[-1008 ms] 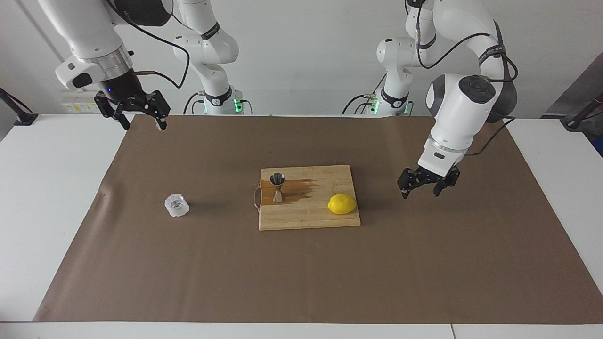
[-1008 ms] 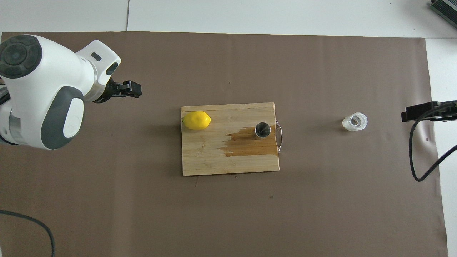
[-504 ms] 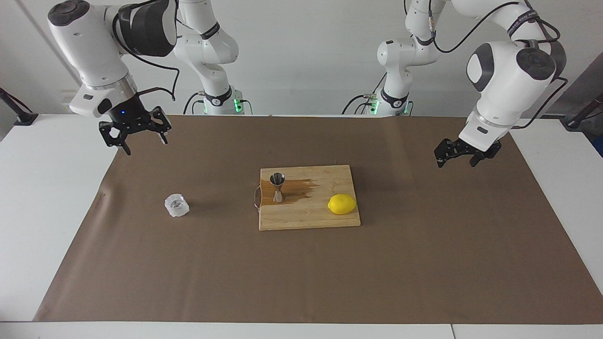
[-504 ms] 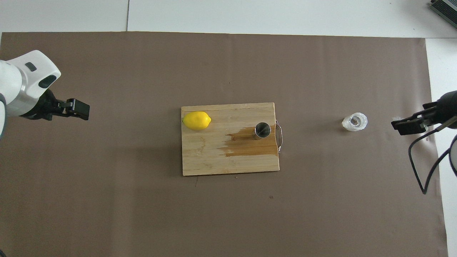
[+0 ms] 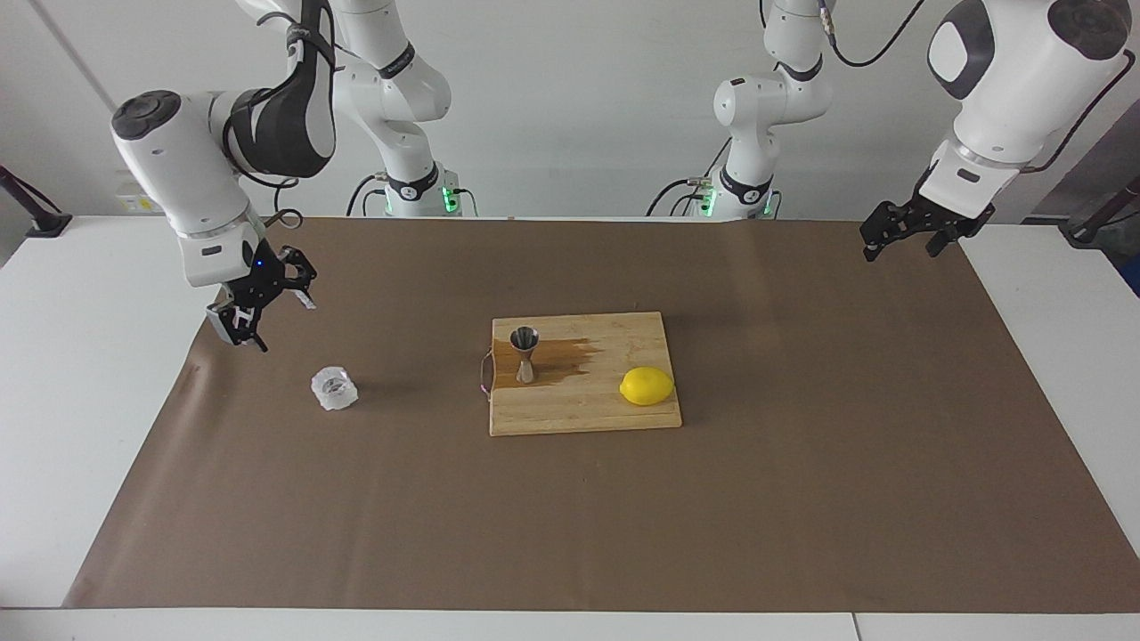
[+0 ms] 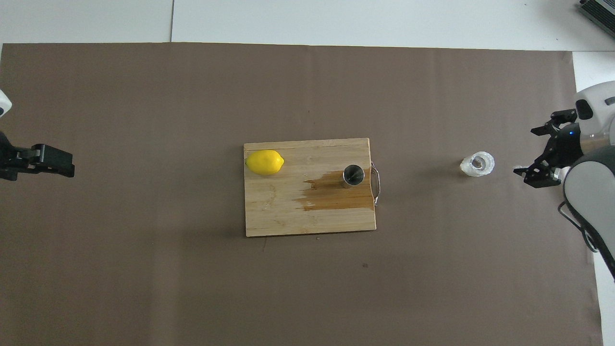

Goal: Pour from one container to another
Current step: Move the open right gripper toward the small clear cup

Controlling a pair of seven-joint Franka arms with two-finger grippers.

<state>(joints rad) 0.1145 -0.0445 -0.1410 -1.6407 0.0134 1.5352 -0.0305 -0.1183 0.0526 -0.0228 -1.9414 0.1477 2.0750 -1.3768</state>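
Right pincer [image 5: 261, 310] spread and hanging near the faceted cup [image 5: 334, 388], empty; left pincer [image 5: 917, 231] spread, waiting over its end of the table [image 5: 53, 374].

We are noting the cup sitting on the brown mat, well apart from the jigger [image 5: 524, 353] standing on the wet cutting board [image 5: 583, 409]. We are judging a slanted grip could tip the light cup; pouring could overshoot the narrow jigger mouth. Overhead is showing the jigger's open mouth [image 6: 353, 175]; facing is showing pincer height.

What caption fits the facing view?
Open right gripper hovers near the clear faceted cup; steel jigger and lemon on the wet cutting board; left gripper raised.
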